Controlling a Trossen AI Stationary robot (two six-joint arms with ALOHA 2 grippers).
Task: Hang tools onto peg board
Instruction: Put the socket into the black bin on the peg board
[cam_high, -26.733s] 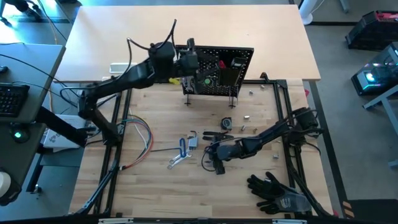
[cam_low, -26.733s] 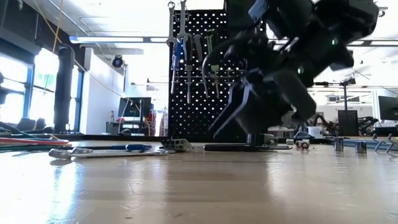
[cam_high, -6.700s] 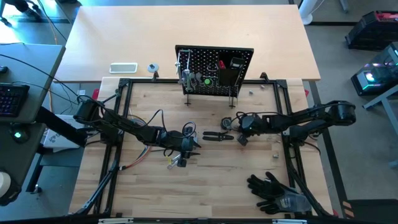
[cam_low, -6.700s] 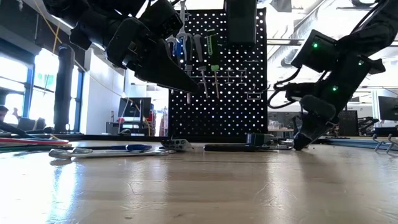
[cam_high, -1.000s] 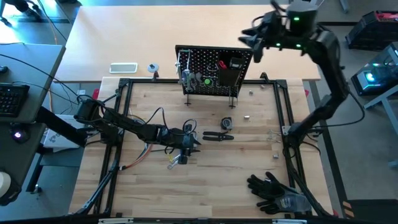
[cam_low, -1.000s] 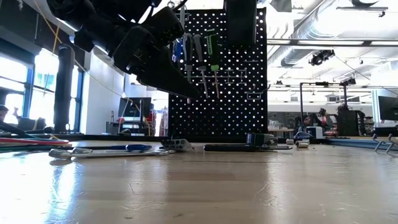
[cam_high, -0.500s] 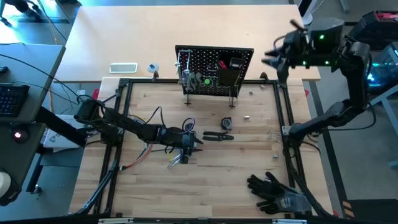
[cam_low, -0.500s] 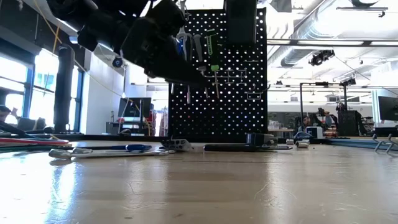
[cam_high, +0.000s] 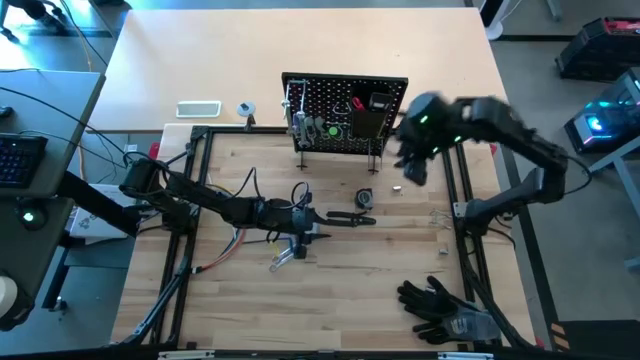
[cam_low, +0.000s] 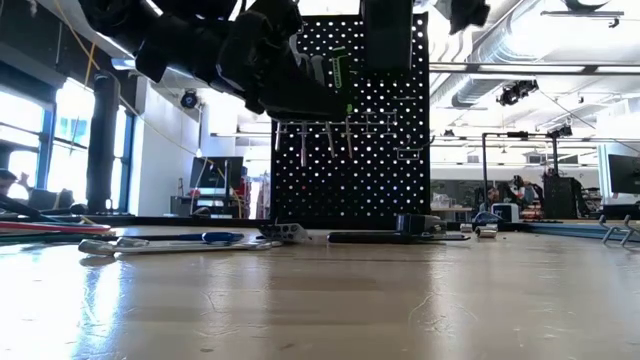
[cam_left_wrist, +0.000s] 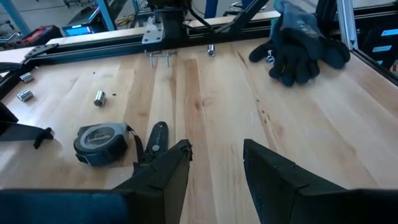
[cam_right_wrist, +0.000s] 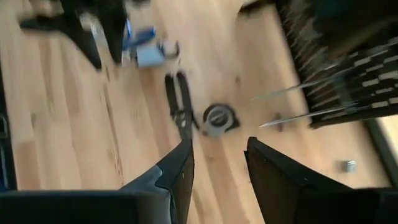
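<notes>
Nearest the front edge of the tabletop (cam_high: 330, 290), toward its right corner, we saw a pair of black gloves (cam_high: 445, 310) lying in a heap. Toward the left edge lay a bundle of coloured wires (cam_high: 225, 235).

Further in, around the middle of the tabletop, the left gripper (cam_high: 312, 228) hung low, its fingers parted with nothing between them. Just on the near side of it a silver wrench (cam_high: 285, 257) lay flat. Touching or nearly touching its tip were the black pliers (cam_high: 350, 219), stretched toward the right edge; in the left wrist view their black head (cam_left_wrist: 155, 138) showed just ahead of the fingers, beside a tape measure (cam_left_wrist: 99, 144). From above, the tape measure (cam_high: 365, 199) sat just behind the pliers, and a small metal socket (cam_high: 396, 186) lay a little further back.

The right gripper (cam_high: 412, 168) was up in the air near the right end of the peg board (cam_high: 345, 115), blurred in the high view; its wrist view showed open, empty fingers.

At the back of the wooden surface the peg board stood upright, with a black bin (cam_high: 368, 118) on its front and what we took to be drivers and wrenches (cam_low: 325, 85) hanging on its left half.
</notes>
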